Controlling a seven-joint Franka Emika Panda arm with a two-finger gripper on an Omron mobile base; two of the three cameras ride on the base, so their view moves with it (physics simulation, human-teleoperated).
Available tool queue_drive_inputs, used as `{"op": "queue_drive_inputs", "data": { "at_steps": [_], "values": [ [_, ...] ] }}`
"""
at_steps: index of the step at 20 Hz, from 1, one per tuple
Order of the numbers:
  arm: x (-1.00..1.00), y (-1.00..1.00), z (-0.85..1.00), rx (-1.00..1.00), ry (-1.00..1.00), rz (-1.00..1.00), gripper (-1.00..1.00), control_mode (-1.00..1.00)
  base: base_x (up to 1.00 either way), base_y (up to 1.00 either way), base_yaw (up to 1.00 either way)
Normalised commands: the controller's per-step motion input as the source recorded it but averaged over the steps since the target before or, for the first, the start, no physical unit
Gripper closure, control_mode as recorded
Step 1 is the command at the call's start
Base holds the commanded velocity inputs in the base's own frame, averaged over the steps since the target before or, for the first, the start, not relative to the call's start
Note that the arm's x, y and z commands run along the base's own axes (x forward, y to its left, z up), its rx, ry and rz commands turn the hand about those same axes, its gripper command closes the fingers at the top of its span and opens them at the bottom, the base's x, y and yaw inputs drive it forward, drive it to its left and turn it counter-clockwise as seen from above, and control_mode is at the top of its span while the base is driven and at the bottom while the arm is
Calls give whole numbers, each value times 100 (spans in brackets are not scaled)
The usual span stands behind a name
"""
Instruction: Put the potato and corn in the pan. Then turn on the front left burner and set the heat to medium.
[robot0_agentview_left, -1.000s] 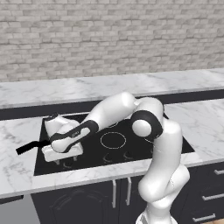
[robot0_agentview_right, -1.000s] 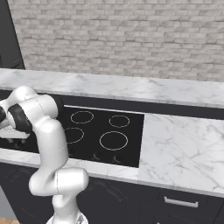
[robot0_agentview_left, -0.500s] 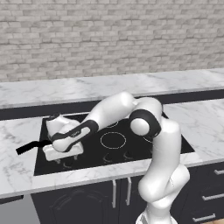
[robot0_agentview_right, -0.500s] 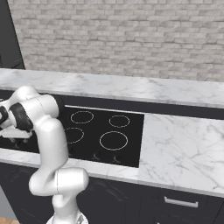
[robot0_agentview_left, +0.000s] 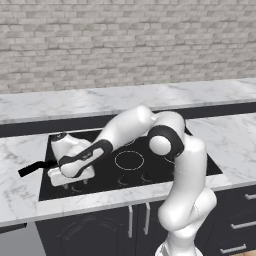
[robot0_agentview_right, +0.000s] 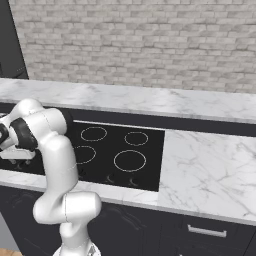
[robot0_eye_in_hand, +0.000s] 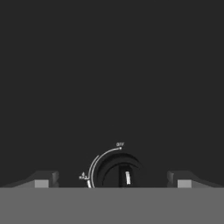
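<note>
Left base view: white arm reaches from lower right across to the left-center of the frame, hand low over the front left part of the black cooktop. The pan sits at left-center on the cooktop, mostly hidden behind the hand; its black handle sticks out toward the left edge over the marble counter. Potato and corn cannot be made out; the pan's inside is hidden by the arm. White burner rings show at frame center on the glass. Brick wall fills the top of the frame.

Right base view: arm rises at lower left, hand cut off at the left edge. The cooktop lies at center-left with four burner rings, and the marble counter spreads to the right.

Hand view: the gripper points down at the dark cooktop surface. The fingers sit at the bottom left and bottom right of the frame, spread wide apart, released, grasping nothing. Between them at bottom center is a round black burner knob, with a white arc around its upper left and an "OFF" mark above it. The knob's white pointer stripe sits near its middle, pointing roughly up. The fingers are apart from the knob on both sides, not touching it.
</note>
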Motion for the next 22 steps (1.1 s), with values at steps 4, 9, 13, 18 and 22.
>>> {"op": "queue_drive_inputs", "data": {
  "at_steps": [4,9,13,18,22],
  "values": [
    [-11,-33,-2,10,0,0,-100,-100,0,0,0],
    [0,-1,0,0,1,0,-100,-100,0,0,0],
    [0,5,0,0,0,0,-100,-100,0,0,0],
    [7,25,0,0,0,0,-100,-100,0,0,0],
    [6,4,0,0,0,0,-100,-100,0,0,0]
  ]
}}
